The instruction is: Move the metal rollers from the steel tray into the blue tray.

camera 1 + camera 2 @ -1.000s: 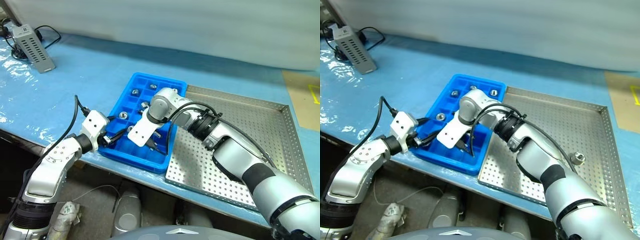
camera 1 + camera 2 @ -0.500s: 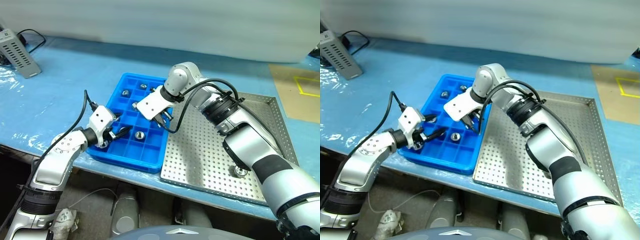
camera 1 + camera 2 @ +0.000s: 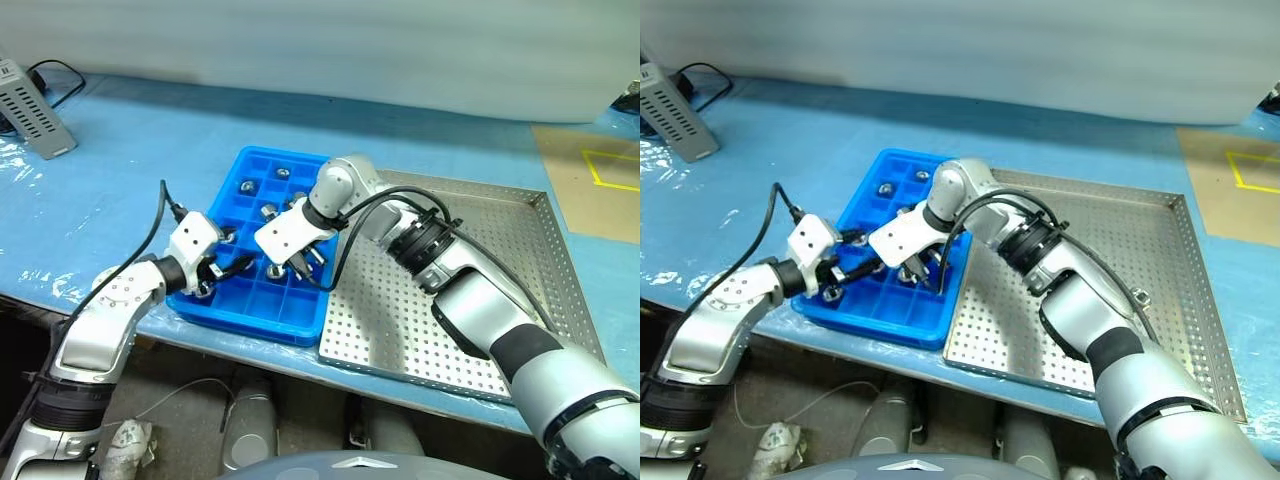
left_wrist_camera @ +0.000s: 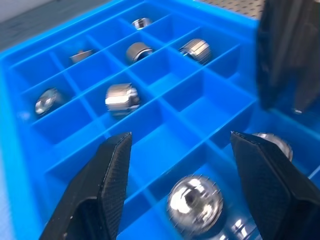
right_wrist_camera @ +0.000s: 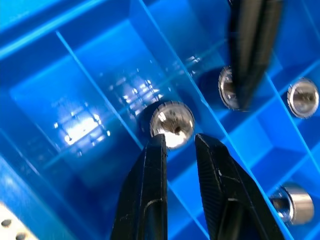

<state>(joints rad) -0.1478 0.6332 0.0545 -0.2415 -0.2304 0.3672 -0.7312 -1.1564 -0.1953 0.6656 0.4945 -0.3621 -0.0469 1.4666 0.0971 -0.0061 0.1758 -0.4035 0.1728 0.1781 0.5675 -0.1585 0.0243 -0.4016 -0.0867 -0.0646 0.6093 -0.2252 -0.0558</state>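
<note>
The blue tray (image 3: 300,318) lies left of the steel tray (image 3: 480,250) and holds several metal rollers (image 4: 121,98). My right gripper (image 5: 178,137) points down into the blue tray's middle. Its fingers stand a narrow gap apart with nothing between them, and one roller (image 5: 172,120) lies in the compartment just past the tips. My left gripper (image 4: 181,137) hovers open over the tray's near left part, above another roller (image 4: 195,205). On the steel tray a roller (image 3: 1137,297) peeks out beside my right forearm.
A grey vented box (image 3: 25,95) with cables stands at the far left of the blue table cover. Tan board with yellow tape (image 3: 590,180) lies at the far right. Both trays sit close to the table's front edge.
The camera has shifted. My right gripper lifted out of the blue tray's near compartments, then came down again over its middle with the wrist rolled. The left gripper shifted a little sideways.
</note>
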